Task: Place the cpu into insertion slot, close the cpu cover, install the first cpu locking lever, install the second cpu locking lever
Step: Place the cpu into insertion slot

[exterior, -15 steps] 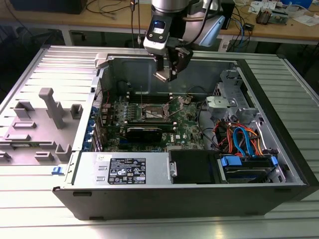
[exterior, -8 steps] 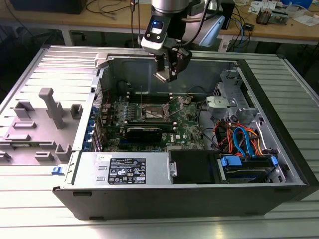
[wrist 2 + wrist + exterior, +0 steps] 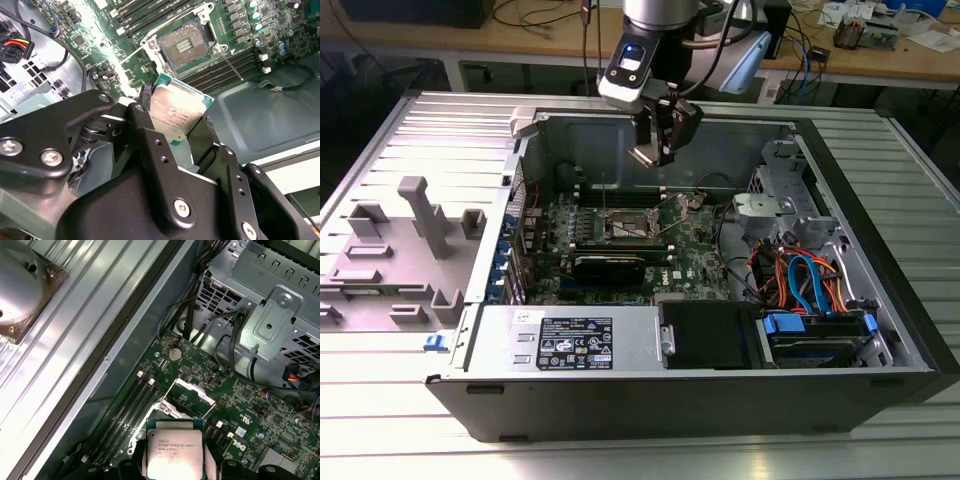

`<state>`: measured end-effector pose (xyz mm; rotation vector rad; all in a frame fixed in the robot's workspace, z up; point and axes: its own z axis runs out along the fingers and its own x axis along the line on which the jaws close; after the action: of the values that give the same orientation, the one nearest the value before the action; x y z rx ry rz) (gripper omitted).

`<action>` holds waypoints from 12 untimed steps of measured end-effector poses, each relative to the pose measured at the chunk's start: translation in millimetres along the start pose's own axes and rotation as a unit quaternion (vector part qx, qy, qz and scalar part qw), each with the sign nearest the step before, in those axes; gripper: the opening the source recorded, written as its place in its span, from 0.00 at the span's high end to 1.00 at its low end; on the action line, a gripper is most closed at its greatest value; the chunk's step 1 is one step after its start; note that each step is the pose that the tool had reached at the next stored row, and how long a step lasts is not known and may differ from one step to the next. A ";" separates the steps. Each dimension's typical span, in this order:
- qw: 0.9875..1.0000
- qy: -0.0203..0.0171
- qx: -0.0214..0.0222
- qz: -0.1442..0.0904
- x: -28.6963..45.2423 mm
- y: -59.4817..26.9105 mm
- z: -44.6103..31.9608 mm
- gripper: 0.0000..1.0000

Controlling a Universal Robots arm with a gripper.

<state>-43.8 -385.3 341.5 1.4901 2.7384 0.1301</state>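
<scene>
PC case (image 3: 670, 405), side panel off, lies flat on a ribbed metal desk (image 3: 400, 430). At the exterior view's left, a grey plastic fixture (image 3: 415, 235) sits on the desk beside the case. Mid-frame is the green motherboard (image 3: 695, 260) w/ the insertion slot (image 3: 632, 227), its dark centre bare. Above it, well clear of the board, hangs the gripper (image 3: 658, 150). At the exterior view's right are a metal drive cage (image 3: 790, 195) and orange & blue cables (image 3: 810, 280).

Progress, as judged: 0 of 4 steps done. The cpu (image 3: 179, 111) is not in the slot yet. The cpu cover (image 3: 191, 390) looks hinged up off the socket, and a thin lever rod (image 3: 231, 61) looks unlatched. Seating, cover & both levers are all left.

In the second wrist view the black fingers (image 3: 150, 145) are clenched on the cpu, one on each opposite edge, w/ its metal top showing btwn them. The chip is tilted, in the air, w/ the slot beyond it and apart.
</scene>
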 end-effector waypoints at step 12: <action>0.999 -0.006 0.003 0.044 -3.0 -2.5 7.2 0.46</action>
<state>-43.9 -388.7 334.1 1.6076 2.6668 0.1150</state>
